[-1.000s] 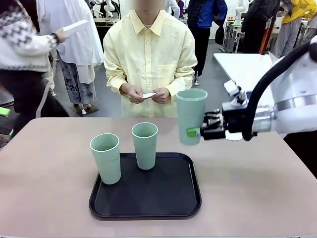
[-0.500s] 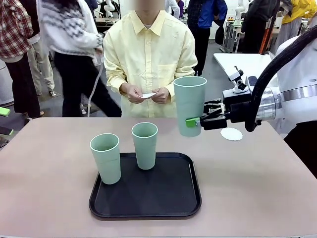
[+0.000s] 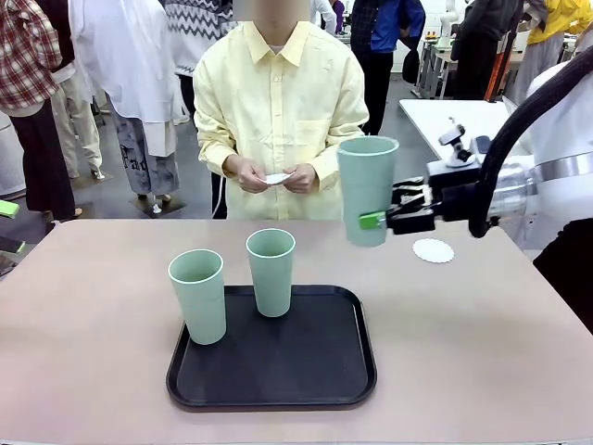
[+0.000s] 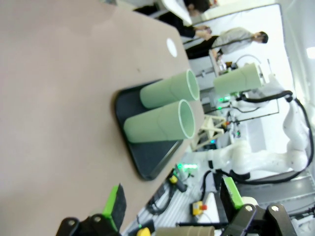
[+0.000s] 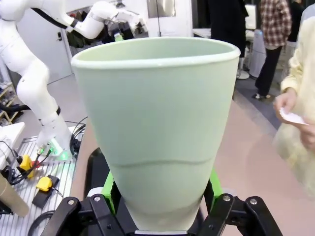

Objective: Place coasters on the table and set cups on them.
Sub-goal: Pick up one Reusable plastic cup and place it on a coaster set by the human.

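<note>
One tumbler (image 3: 367, 185) is held aloft by R gripper (image 3: 373, 221), L gripper (image 4: 172, 199) spread wide; next, centring over coaster (image 3: 433, 250) is req'd.

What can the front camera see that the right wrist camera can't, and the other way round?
Front camera's extras: a left cup and a back cup standing on the black tray, and a white coaster lying on the table to the right.
Right wrist camera's extras: the white left arm and cables on the ribbed metal bench.
Both: the third cup held in the air by the right gripper, and the person's hands holding something small and white.
</note>
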Motion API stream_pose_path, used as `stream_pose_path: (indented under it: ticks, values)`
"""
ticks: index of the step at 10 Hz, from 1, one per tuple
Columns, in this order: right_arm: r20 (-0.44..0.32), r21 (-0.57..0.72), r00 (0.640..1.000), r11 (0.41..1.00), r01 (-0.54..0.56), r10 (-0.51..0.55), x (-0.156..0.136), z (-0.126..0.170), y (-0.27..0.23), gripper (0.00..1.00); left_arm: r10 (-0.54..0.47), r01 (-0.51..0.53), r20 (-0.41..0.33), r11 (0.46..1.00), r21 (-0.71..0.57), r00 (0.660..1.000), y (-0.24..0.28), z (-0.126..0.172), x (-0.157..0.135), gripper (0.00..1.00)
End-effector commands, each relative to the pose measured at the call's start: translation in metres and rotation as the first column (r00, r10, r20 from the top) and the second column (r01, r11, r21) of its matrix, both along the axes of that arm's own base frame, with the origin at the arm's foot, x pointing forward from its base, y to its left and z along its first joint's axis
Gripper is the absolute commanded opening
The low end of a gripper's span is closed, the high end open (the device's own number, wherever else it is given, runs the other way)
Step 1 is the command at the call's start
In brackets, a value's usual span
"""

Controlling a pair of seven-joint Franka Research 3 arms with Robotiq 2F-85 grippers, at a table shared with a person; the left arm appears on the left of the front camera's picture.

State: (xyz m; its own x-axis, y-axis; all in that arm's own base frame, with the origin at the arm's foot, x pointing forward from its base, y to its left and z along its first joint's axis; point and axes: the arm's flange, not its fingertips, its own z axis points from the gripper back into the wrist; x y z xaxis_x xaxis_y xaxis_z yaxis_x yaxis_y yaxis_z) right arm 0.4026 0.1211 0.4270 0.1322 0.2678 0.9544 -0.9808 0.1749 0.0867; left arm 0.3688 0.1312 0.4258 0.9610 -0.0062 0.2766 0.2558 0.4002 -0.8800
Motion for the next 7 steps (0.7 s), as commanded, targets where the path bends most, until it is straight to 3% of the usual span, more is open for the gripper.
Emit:
stream_pose_path:
  ticks: [1, 3, 7]
  values:
    - [0.046, 0.029, 0.998, 0.998, 0.051, -0.052, 0.049, 0.003, -0.064, 0.81, -0.003, 0.004, 0.019, 1.0, -0.017, 1.0, 0.001, 0.001, 0.0, 1.0]
    - [0.037, 0.035, 0.986, 0.986, 0.16, -0.162, 0.079, 0.007, -0.131, 0.81, -0.003, 0.004, 0.019, 1.0, -0.017, 1.0, 0.001, 0.001, 0.0, 1.0]
    - [0.063, 0.051, 0.979, 0.981, 0.19, -0.193, 0.099, 0.014, -0.205, 0.81, -0.003, 0.004, 0.019, 1.0, -0.017, 1.0, 0.001, 0.001, 0.0, 1.0]
